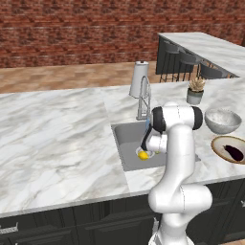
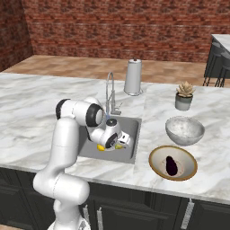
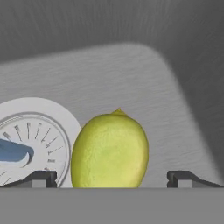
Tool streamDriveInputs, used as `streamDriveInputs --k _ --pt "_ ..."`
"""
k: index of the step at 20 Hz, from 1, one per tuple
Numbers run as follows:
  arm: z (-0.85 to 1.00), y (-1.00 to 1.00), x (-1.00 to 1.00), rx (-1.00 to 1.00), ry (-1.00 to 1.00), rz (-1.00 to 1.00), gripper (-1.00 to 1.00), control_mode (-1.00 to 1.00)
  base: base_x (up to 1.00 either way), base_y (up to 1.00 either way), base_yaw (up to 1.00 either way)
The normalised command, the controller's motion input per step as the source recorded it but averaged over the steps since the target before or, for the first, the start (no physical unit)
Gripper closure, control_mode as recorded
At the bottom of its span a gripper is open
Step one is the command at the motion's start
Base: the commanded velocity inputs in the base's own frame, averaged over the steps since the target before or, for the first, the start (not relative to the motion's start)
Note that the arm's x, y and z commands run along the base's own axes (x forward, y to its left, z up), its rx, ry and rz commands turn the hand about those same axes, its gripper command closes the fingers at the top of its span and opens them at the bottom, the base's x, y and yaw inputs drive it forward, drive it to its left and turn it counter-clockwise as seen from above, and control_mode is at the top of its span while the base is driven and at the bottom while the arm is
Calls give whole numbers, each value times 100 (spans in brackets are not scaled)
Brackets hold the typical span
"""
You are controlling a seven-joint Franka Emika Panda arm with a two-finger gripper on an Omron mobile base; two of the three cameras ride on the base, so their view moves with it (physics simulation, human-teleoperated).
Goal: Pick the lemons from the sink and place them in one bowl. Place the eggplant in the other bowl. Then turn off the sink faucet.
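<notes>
In the hand view a greenish-yellow lemon (image 3: 109, 151) lies on the sink floor (image 3: 144, 83), right between my open gripper's (image 3: 111, 178) fingertips (image 3: 41, 177), which do not touch it. Beside it is the round drain ring (image 3: 39, 127). From the base views the gripper (image 1: 146, 150) (image 2: 110, 144) reaches down into the sink (image 1: 125, 139) (image 2: 130, 134), with yellow lemon (image 1: 143, 155) (image 2: 101, 147) showing at its tip. The eggplant (image 1: 234, 152) (image 2: 171, 165) lies in the cream bowl (image 1: 217, 143) (image 2: 157, 155). The speckled grey bowl (image 1: 222, 120) (image 2: 184, 130) stands behind it. Water runs from the chrome faucet (image 1: 143, 98) (image 2: 109, 92).
A pale tapered cylinder (image 1: 139, 79) (image 2: 133, 76) stands behind the faucet. A small potted plant (image 1: 195, 91) (image 2: 183, 96) sits behind the bowls. Marble counter (image 1: 52, 134) (image 2: 27, 103) stretches to the left of the sink. Bar stools (image 1: 186, 60) stand at a far counter.
</notes>
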Motion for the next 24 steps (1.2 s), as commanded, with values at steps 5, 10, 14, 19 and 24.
streamDriveInputs --k 5,10,14,19,24 --pt "-5 0 6 1 0 0 -100 -100 0 0 0" --pt "-6 0 7 1 0 0 -100 -100 0 0 0" --pt "-3 0 0 2 0 0 100 -100 0 0 0" --pt "-1 0 0 1 -2 0 100 -100 0 0 0" --pt "0 0 0 0 0 0 100 -100 0 0 0"
